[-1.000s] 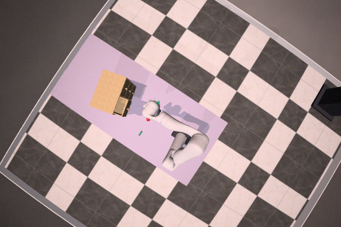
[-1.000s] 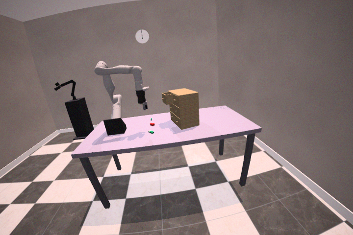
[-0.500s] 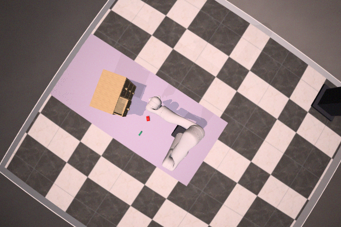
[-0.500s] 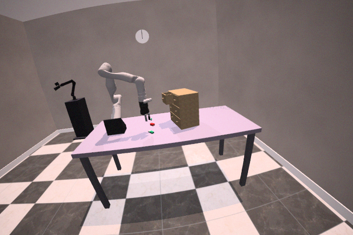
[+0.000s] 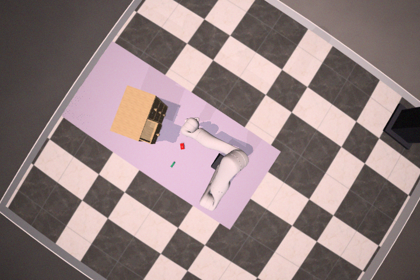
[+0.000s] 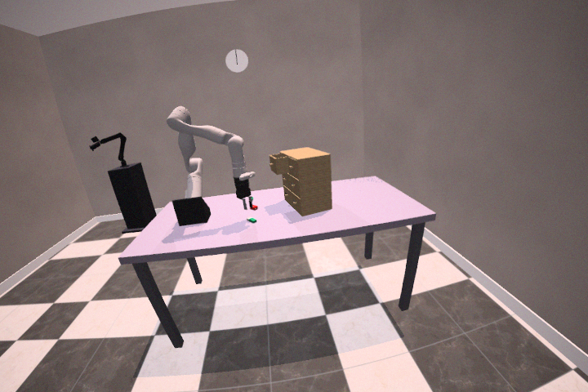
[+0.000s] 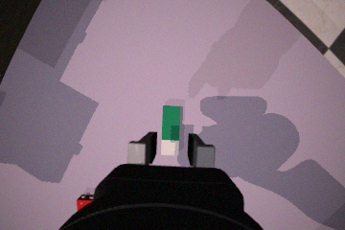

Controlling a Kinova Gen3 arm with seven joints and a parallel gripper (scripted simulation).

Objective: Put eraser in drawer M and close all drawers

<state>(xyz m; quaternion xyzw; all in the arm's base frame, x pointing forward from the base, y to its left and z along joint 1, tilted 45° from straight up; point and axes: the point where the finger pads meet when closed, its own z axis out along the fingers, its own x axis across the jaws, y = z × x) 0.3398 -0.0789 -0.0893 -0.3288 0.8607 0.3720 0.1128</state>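
Note:
The eraser point(image 6: 251, 220) point(image 7: 172, 123), green with a white end, lies flat on the table; the arm hides it in the top view. My gripper point(image 6: 247, 206) point(image 7: 172, 144) is partly open and empty, pointing down above the eraser. In the wrist view the eraser's white end shows between the fingertips, its green part beyond them. The wooden chest point(image 5: 133, 112) point(image 6: 317, 184) stands upright. One top drawer point(image 5: 149, 130) point(image 6: 273, 163) sticks out and looks empty; the other drawers look pushed in. I cannot read any drawer's mark.
A red block point(image 5: 182, 146) point(image 6: 254, 207) point(image 7: 84, 204) and a small green object point(image 5: 172, 164) lie on the table. A black box point(image 5: 216, 161) point(image 6: 190, 211) stands near the arm's base. The open drawer projects over the table towards the arm's side.

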